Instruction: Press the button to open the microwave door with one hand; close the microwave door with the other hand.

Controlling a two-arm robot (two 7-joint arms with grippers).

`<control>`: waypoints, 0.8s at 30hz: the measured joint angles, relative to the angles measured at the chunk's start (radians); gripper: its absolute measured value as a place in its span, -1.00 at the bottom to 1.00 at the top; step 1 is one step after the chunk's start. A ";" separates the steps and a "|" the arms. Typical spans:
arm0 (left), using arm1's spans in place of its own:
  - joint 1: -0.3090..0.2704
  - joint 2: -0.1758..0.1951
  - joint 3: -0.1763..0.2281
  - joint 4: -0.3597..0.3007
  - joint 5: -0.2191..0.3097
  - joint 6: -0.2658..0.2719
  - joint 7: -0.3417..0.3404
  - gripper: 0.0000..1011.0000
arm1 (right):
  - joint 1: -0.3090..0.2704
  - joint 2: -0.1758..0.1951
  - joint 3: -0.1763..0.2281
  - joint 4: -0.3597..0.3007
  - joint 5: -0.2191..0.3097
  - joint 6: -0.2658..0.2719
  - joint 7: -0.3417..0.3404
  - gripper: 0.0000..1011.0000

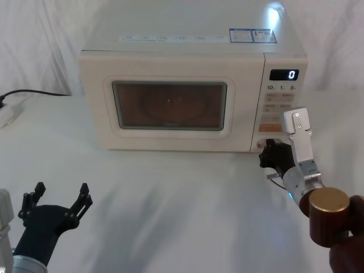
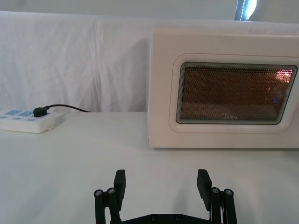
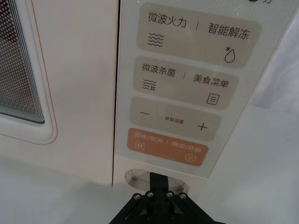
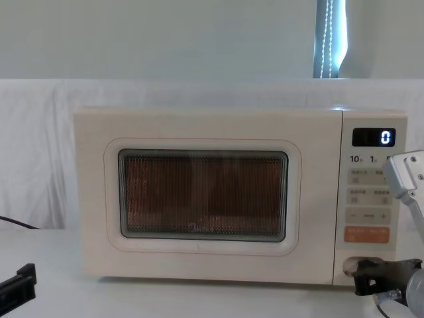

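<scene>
The cream microwave (image 1: 187,40) stands at the back of the table, its display showing 0. The microwave door (image 1: 170,105) lies flush with the front, and an orange glow shows behind its window (image 4: 202,195). At the foot of the control panel is the button (image 3: 135,176), and my right gripper (image 3: 159,177) is shut with its tip touching it. This gripper (image 1: 267,153) also shows in the chest view (image 4: 361,268). My left gripper (image 1: 61,190) stands open low at the front left, well clear of the door (image 2: 236,93).
A white power strip (image 2: 25,119) with a black cable lies on the table to the left of the microwave. White cloth covers the wall behind the table. Above the button sits an orange key (image 3: 167,147).
</scene>
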 joint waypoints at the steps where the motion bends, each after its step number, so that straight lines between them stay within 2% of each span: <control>1: 0.000 0.000 0.000 0.000 0.000 0.000 0.000 0.98 | 0.001 0.000 0.000 0.002 0.000 -0.001 0.000 -1.00; 24: 0.000 0.000 0.000 0.000 0.000 0.000 0.000 0.98 | 0.028 0.001 0.008 0.043 0.004 -0.018 0.007 -1.00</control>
